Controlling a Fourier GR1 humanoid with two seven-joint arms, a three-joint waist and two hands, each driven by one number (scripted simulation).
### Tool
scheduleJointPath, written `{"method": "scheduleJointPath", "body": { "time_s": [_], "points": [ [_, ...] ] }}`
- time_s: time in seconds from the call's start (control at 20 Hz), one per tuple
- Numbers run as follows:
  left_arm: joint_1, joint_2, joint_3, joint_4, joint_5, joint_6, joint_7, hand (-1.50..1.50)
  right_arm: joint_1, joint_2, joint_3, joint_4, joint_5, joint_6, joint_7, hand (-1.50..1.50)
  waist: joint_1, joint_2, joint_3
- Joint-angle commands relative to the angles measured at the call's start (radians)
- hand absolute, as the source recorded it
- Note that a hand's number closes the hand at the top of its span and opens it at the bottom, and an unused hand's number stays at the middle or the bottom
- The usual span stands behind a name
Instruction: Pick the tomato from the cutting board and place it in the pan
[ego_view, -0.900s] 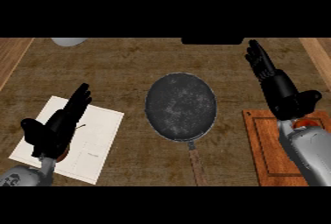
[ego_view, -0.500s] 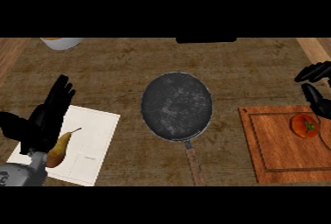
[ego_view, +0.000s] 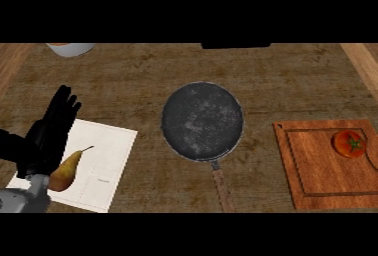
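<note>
The tomato (ego_view: 349, 143) is sitting on the cutting board (ego_view: 317, 175) at the desk's (ego_view: 295, 80) right, well apart from the pan (ego_view: 202, 121) lying in the middle. My left hand (ego_view: 46, 135) is resting open at the left, fingers straight, holding nothing, beside a pear (ego_view: 65, 171) on white paper (ego_view: 103, 165). My right hand is showing nowhere.

Left hand (ego_view: 46, 140) rests at lower left — fingers straight, pointing up.
</note>
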Motion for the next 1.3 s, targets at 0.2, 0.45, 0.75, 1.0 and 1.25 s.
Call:
{"method": "scheduleJointPath", "body": {
  "time_s": [0.2,0.45,0.75,1.0,1.25],
  "points": [
    [-0.040,-0.024,-0.016,0.016,-0.029,-0.017,0.026,0.00,0.012,-0.126,-0.035,0.161,0.174,0.004,-0.273,-1.50,0.035,-0.001,-0.006],
    [-0.076,-0.026,-0.016,0.009,-0.044,-0.015,0.055,0.00,-0.070,-0.166,0.077,0.097,0.358,-0.136,-0.132,-1.50,0.051,0.002,-0.006],
    [-0.061,-0.050,0.007,0.016,-0.052,-0.010,0.063,0.00,-0.068,-0.205,0.145,-0.043,0.501,-0.166,0.039,-1.50,0.036,-0.004,-0.008],
    [-0.080,-0.077,-0.005,0.058,-0.071,-0.012,0.043,0.00,-0.060,-0.215,0.304,-0.102,0.696,-0.165,0.222,-1.50,0.042,0.000,-0.009],
    [-0.075,-0.065,0.042,0.023,-0.068,-0.037,0.081,0.00,-0.023,-0.225,0.302,-0.171,0.767,-0.117,0.246,-1.50,0.029,-0.004,-0.008]
  ]
}}
